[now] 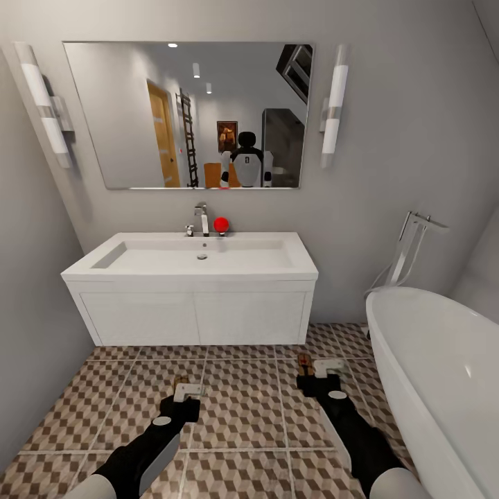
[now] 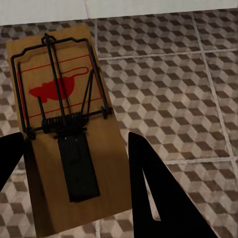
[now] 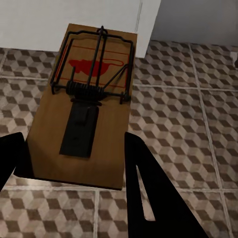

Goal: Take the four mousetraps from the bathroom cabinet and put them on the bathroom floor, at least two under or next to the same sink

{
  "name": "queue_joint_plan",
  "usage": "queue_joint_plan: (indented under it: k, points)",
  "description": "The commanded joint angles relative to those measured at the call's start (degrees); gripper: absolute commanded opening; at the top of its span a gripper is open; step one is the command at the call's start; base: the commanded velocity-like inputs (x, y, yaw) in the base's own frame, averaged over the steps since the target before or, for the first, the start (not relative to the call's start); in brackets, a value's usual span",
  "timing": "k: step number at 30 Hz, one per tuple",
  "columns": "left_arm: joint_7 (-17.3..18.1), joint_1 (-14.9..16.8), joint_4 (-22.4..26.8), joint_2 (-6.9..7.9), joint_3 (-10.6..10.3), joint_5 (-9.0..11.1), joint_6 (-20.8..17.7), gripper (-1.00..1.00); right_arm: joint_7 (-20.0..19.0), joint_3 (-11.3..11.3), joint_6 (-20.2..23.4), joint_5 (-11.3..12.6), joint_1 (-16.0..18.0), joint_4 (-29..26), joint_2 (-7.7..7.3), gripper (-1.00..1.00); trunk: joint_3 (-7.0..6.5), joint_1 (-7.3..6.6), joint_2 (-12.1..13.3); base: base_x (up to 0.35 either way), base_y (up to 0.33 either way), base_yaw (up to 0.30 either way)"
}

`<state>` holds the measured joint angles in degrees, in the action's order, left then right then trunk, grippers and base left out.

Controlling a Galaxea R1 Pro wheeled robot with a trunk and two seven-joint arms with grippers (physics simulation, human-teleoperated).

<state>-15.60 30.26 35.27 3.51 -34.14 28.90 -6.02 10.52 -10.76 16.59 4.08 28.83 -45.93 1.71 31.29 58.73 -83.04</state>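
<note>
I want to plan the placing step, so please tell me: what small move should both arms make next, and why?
Probably lower both arms toward the bathroom floor and then release. The left gripper holds one mousetrap, and the right gripper holds another mousetrap. Both hang above the tiles just in front of the white sink, so setting them down here should leave two beside it.
</note>
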Motion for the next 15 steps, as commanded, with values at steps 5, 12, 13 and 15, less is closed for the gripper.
queue_joint_plan:
  k: [5,12,13,15]
  points:
    - [-0.69,0.06,0.81,0.04,-0.49,0.28,-0.24,-1.00,0.52,-4.20,0.20,0.58,0.04,-1.69,-0.21,-1.00,0.06,0.00,-0.04,0.000,0.000,0.000]
    - [-0.68,0.06,2.25,0.01,-0.57,0.28,-0.35,-1.00,0.55,-5.45,0.19,0.58,0.03,-2.64,-0.30,-1.00,1.03,1.10,-2.04,0.000,0.000,0.000]
    - [-0.68,0.06,2.29,0.01,-0.58,0.28,-0.33,-1.00,0.55,-5.47,0.16,0.58,0.04,-2.65,-0.28,-1.00,1.27,1.32,-2.44,0.000,0.000,0.000]
    - [-0.66,0.06,2.68,0.01,-0.58,0.28,-0.24,-1.00,0.55,-5.51,0.13,0.58,0.04,-2.67,-0.26,-1.00,1.80,1.76,-3.24,0.000,0.000,0.000]
